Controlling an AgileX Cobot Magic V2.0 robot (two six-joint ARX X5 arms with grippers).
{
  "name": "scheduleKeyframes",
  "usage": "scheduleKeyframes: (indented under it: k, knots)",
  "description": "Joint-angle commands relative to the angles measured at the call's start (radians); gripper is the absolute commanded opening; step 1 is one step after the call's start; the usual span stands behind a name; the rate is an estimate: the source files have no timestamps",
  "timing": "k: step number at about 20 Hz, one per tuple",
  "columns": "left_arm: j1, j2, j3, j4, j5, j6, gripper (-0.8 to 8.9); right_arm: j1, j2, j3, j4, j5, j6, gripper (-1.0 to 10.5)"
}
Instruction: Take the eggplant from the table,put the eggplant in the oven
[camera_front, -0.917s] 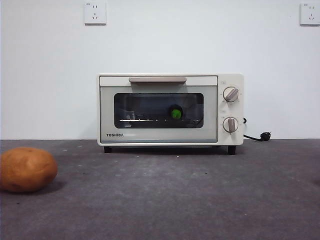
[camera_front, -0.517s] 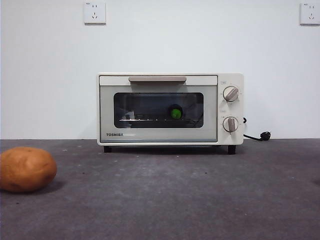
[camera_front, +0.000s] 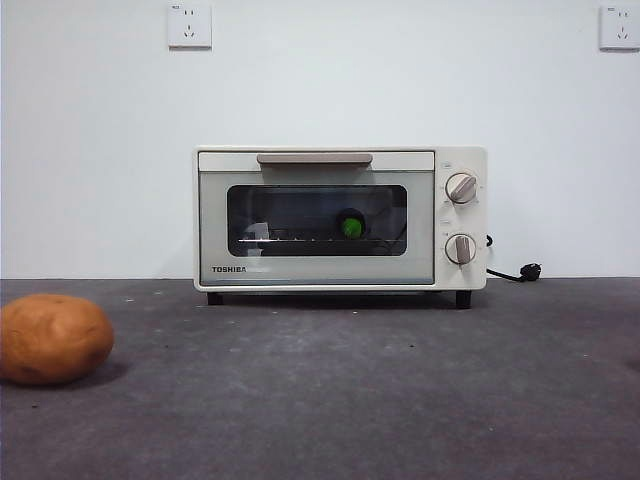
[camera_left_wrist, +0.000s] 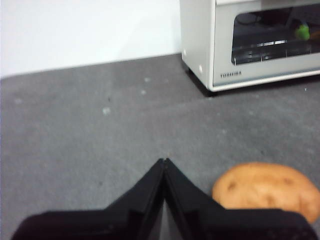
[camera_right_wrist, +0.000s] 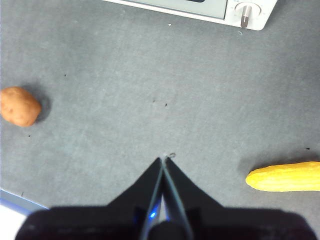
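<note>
The eggplant (camera_front: 351, 226) lies inside the cream-white oven (camera_front: 340, 219), its green cap end showing through the dark glass of the closed door; the left wrist view catches the green of the eggplant (camera_left_wrist: 301, 32) behind the oven (camera_left_wrist: 250, 42) window. Both arms are drawn back from the oven and neither shows in the front view. My left gripper (camera_left_wrist: 164, 161) hangs shut and empty over the dark grey table (camera_front: 350, 400). My right gripper (camera_right_wrist: 163, 160) is also shut and empty, high above the table (camera_right_wrist: 150, 90).
An orange-brown potato (camera_front: 54, 338) sits on the table at the front left, close to my left gripper. A yellow corn cob (camera_right_wrist: 285, 176) lies near my right gripper. The oven's black power cord (camera_front: 515, 272) trails out at its right side.
</note>
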Motion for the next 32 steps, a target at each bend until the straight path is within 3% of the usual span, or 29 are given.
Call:
scheduleKeyframes:
  k: [1, 8, 23, 28, 32]
  knots:
    - [0.004, -0.002, -0.016, 0.013, -0.004, -0.026, -0.04, -0.001, 0.003, -0.001, -0.021, 0.005, 0.003, 0.0]
    - [0.004, 0.004, -0.015, 0.015, 0.005, -0.099, -0.03, -0.001, 0.003, -0.001, -0.02, 0.015, 0.003, 0.0]
    - [0.004, 0.053, -0.014, 0.015, 0.004, -0.098, -0.03, -0.001, 0.003, -0.001, -0.02, 0.018, -0.007, 0.0]
    - [0.004, 0.053, -0.014, 0.015, 0.004, -0.098, -0.03, -0.015, -0.056, -0.001, 0.045, 0.205, -0.086, 0.0]
    - [0.004, 0.053, -0.014, 0.015, 0.005, -0.098, -0.03, -0.029, -0.2, -0.001, 0.159, 0.202, -0.087, 0.0]
